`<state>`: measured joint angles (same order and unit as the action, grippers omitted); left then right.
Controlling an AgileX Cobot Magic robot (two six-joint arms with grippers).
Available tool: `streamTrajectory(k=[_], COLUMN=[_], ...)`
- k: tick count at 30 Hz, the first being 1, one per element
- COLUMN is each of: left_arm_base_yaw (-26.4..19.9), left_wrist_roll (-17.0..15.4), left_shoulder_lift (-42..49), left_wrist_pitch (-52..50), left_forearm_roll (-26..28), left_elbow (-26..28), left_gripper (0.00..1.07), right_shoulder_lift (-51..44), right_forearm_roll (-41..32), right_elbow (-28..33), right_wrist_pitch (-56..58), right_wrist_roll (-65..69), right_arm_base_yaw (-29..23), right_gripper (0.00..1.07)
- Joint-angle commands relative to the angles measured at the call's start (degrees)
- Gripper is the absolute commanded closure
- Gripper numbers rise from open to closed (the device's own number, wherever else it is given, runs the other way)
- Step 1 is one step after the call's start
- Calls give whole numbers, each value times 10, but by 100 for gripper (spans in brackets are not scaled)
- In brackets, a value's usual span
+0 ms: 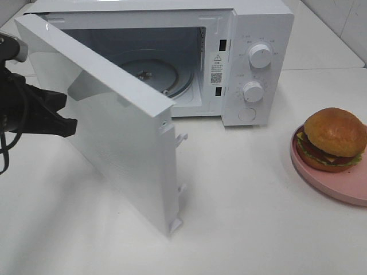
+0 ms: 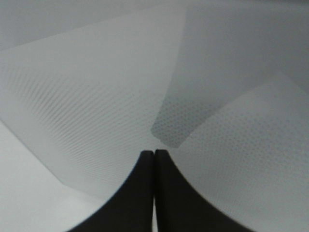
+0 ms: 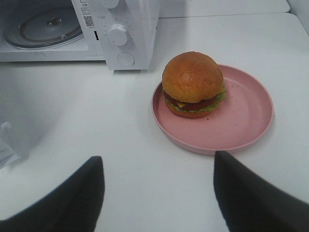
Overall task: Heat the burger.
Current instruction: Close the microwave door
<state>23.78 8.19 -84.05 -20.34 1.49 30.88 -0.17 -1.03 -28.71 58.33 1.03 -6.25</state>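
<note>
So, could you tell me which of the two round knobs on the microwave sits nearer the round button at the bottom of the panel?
The lower knob. It sits directly above the round button, while the upper knob is higher on the panel.

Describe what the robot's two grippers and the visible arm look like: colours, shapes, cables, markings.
The left gripper has matte black fingers with smooth curved outer edges tapering to narrow tips. From the high camera, the left arm is black and angular, with a grey cylindrical part and a thin black cable looping below. The right gripper shows two broad black fingers with blunt, rounded ends. No markings are visible.
</note>
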Motion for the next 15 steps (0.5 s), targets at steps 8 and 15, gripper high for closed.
streamTrajectory(k=[8, 15], left_arm_base_yaw=[18, 18], left_wrist_roll=[-1, -1], left_shoulder_lift=[-75, -124], left_wrist_pitch=[-21, -20], left_forearm_roll=[-7, -7], left_elbow=[73, 139], left_gripper=[106, 106], right_shoulder_lift=[-14, -14], right_forearm_roll=[0, 0], right_elbow=[1, 1], right_wrist_pitch=[-9, -9], right_wrist_roll=[-6, -6], right_arm_base_yaw=[3, 3], right_gripper=[46, 46])
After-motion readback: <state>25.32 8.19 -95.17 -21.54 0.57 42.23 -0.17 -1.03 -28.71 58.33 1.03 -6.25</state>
